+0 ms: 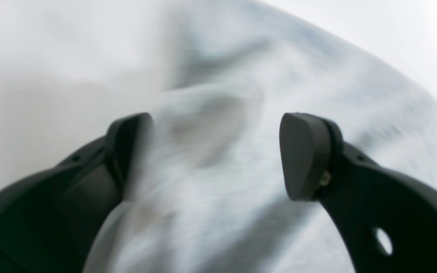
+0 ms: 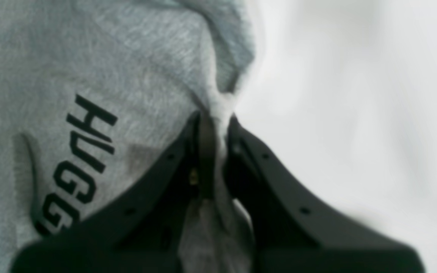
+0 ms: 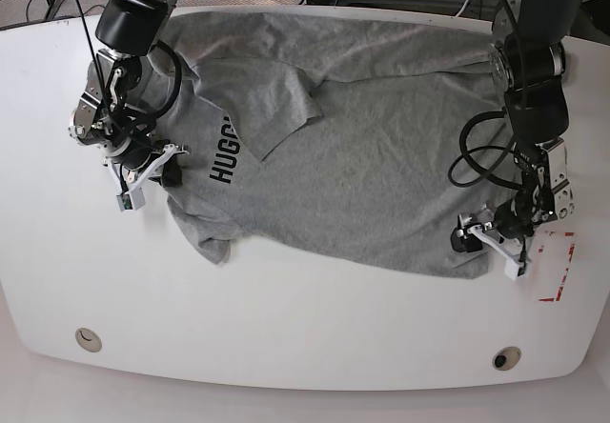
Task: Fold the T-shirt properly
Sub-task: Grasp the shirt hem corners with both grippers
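White table bears grey T-shirt, cables behind.

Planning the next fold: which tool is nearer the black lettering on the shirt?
Right. The right tool is clamped on the T-shirt edge just beside the lettering; the left tool hangs open at the opposite edge.
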`<state>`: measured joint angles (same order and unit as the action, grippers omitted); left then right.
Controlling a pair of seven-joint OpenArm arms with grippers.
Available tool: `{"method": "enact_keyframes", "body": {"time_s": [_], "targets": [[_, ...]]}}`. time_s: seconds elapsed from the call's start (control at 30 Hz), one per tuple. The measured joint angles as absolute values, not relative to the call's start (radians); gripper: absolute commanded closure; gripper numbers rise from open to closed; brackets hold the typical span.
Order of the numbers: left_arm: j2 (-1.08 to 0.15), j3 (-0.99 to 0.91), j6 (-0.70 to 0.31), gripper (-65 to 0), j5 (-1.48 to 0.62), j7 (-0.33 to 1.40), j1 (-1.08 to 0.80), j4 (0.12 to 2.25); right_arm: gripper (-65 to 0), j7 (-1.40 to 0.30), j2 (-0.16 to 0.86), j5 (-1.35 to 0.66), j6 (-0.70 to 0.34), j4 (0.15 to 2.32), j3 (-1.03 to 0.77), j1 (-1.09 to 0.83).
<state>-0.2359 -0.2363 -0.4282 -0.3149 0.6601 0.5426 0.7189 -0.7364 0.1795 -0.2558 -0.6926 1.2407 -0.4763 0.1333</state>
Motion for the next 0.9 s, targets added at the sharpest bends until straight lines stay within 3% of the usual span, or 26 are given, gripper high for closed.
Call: {"method": "enact_keyframes", "body": {"time_s": [0.23, 0.4, 0.7, 0.9], "targets": [[-0.211, -0.222, -0.43, -21.8, -0.319, 0.661, 0.541, 0.717, 0.0, -0.737, 0.18, -0.256, -0.693, 1.241, -0.476, 0.134], [-0.214, -0.224, -0.427, -0.6, -0.311, 0.658, 0.538, 0.713, 0.0, -0.736, 0.18, -0.256, -0.693, 1.241, -0.476, 0.134], [-0.217, -0.228, -0.427, 0.0, -0.315, 0.666, 0.533, 0.714, 0.0, -0.764, 0.175, -0.237, -0.697, 1.282, -0.476, 0.126], [-0.237, -0.307, -0.439, 0.0, -0.316, 0.775, 0.49, 0.837, 0.0, -0.872, 0.175, -0.233, -0.697, 1.414, -0.473, 0.099]]}}
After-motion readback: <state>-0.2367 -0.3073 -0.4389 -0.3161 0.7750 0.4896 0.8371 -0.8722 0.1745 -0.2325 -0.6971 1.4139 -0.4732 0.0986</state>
